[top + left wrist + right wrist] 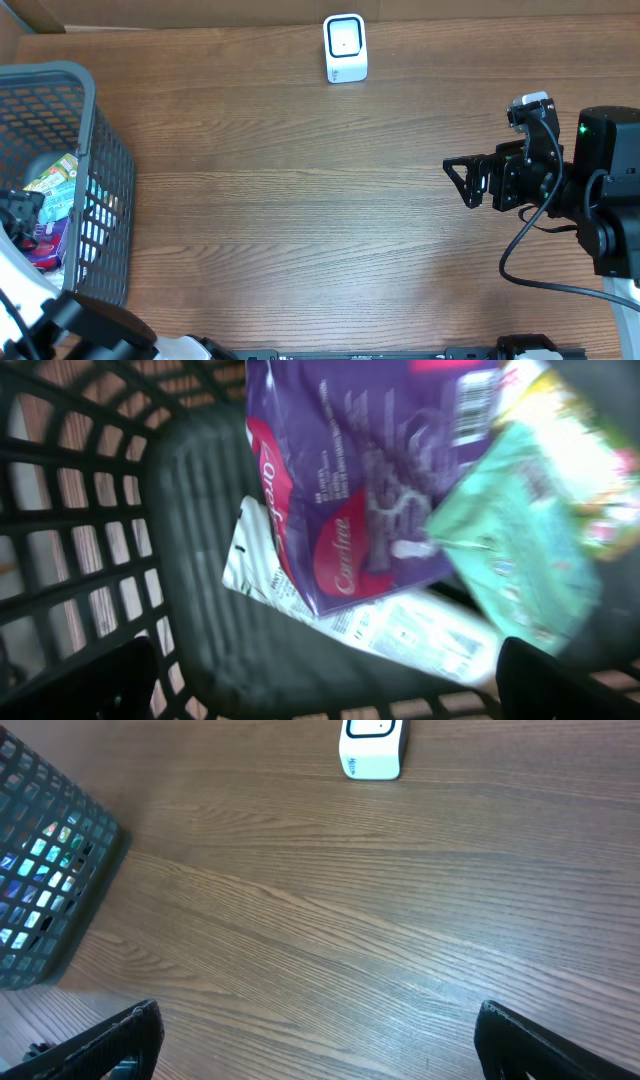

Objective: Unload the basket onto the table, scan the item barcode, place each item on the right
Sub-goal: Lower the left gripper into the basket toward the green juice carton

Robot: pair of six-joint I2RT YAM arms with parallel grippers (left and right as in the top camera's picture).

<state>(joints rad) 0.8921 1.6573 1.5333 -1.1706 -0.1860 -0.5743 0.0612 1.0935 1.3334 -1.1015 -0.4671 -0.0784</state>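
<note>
Purple pack [370, 470] lay in basket [100, 160] beneath left gripper [335, 690], jaws wide, empty. Right gripper [462, 183] hovered over table [300, 200], likewise wide, empty.

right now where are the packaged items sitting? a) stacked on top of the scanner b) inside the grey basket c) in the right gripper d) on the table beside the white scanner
b: the purple pack and the green packet lie inside the grey basket, well away from the white scanner.
</note>
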